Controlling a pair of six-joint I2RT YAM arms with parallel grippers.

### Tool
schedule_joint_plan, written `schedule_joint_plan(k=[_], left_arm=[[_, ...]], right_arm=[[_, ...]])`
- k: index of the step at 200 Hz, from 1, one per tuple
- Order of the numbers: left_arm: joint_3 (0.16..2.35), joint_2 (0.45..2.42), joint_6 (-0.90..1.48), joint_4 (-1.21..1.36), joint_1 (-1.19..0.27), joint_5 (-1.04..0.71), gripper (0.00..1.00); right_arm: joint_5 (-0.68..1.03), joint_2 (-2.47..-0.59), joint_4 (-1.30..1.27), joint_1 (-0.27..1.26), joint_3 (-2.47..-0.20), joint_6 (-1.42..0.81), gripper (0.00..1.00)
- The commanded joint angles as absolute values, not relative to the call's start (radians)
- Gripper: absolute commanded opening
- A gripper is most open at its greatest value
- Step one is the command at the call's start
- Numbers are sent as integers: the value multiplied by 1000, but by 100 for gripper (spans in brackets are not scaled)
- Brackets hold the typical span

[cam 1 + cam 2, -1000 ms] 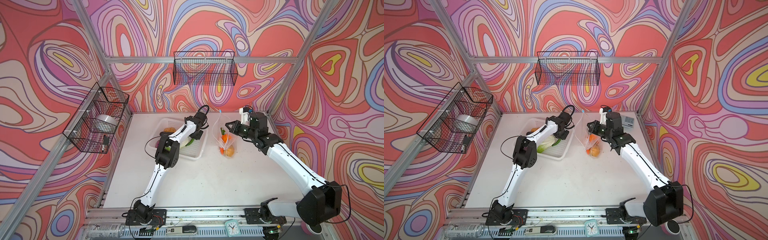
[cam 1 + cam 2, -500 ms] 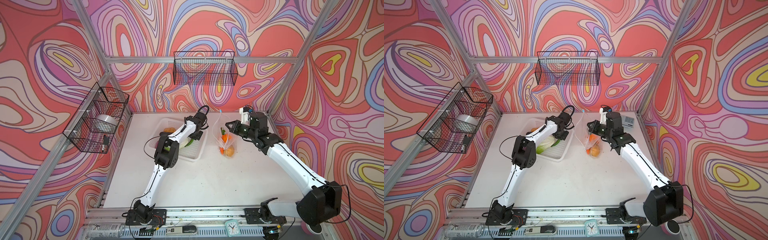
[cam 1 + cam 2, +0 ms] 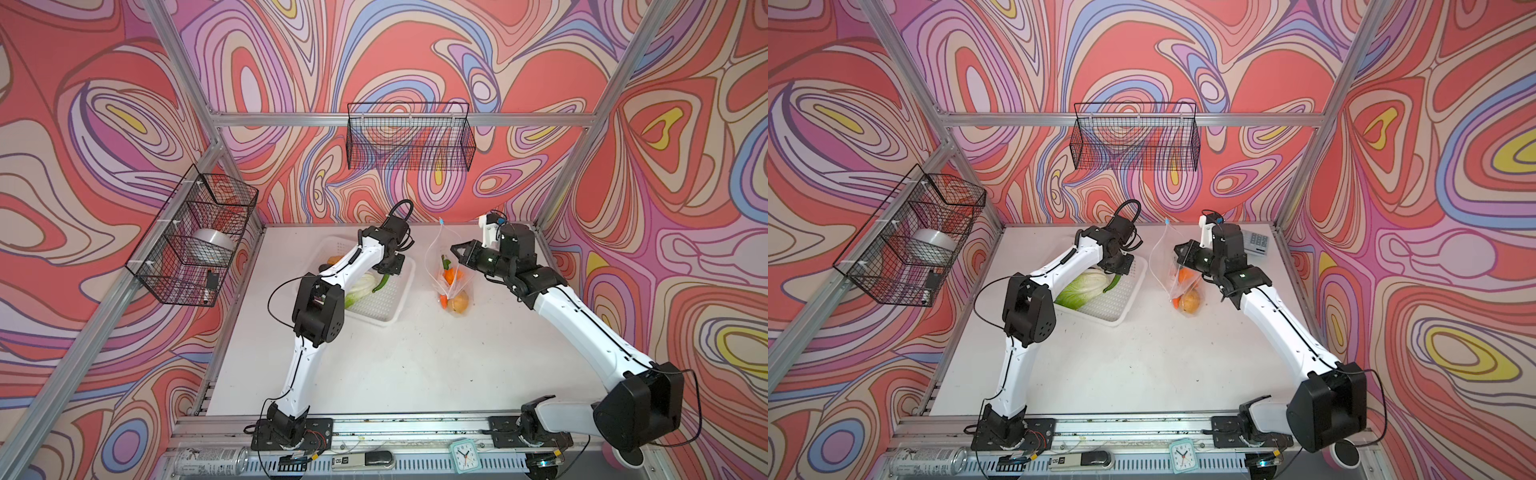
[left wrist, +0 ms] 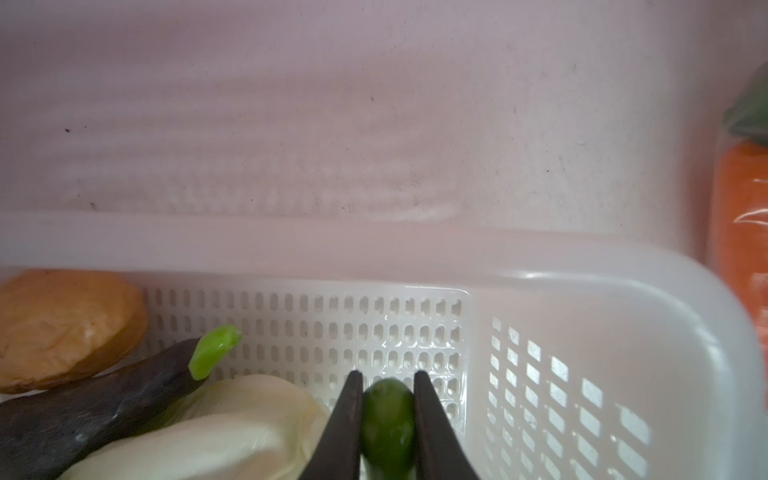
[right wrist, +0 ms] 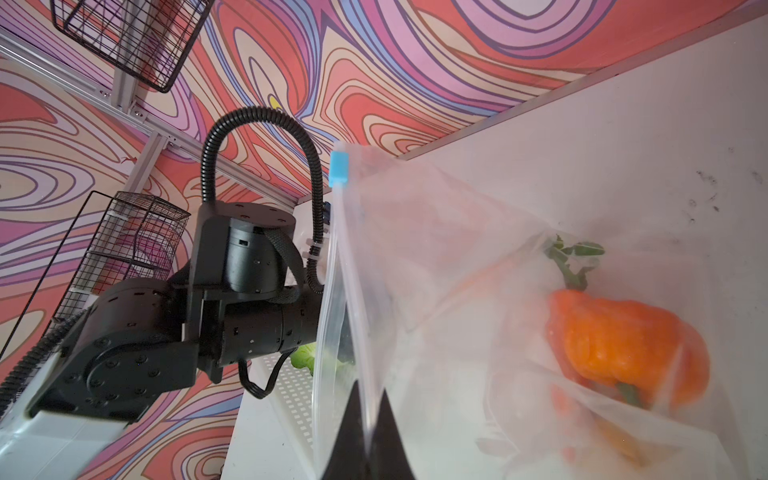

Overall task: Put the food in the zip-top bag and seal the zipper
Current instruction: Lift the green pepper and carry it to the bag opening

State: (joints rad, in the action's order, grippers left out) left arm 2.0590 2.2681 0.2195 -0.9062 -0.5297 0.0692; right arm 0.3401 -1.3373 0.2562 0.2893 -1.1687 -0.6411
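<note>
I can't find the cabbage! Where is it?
In both top views the cabbage lies in the white basket, left of the middle, under the left arm, beside the long green vegetable.

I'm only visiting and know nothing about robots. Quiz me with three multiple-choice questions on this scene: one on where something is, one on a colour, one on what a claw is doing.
1. Where does the napa cabbage lie?
A. on the bare table
B. in the white basket
C. in a wire wall basket

2. The slider on the zip-top bag is:
A. red
B. yellow
C. light blue

3. The left gripper is:
A. shut on a green pepper
B. open and empty
C. shut on the cabbage

Answers:
1 B: its leaves rest on the perforated floor.
2 C: the right wrist view shows the blue tab.
3 A: both jaws press the pepper.
</note>
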Motion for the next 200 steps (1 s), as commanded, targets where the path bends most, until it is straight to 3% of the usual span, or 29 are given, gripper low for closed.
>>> schedule_joint_plan(k=[1, 113, 200], left_arm=[[2004, 2262, 302, -897, -534, 30, 19], [1909, 1942, 337, -783, -534, -25, 20], [1711, 1658, 506, -350, -575, -284, 17]], right_arm=[[331, -1314, 255, 287, -1177, -635, 0], [331, -1306, 247, 287, -1163, -628, 0], [331, -1308, 239, 287, -1160, -636, 0]])
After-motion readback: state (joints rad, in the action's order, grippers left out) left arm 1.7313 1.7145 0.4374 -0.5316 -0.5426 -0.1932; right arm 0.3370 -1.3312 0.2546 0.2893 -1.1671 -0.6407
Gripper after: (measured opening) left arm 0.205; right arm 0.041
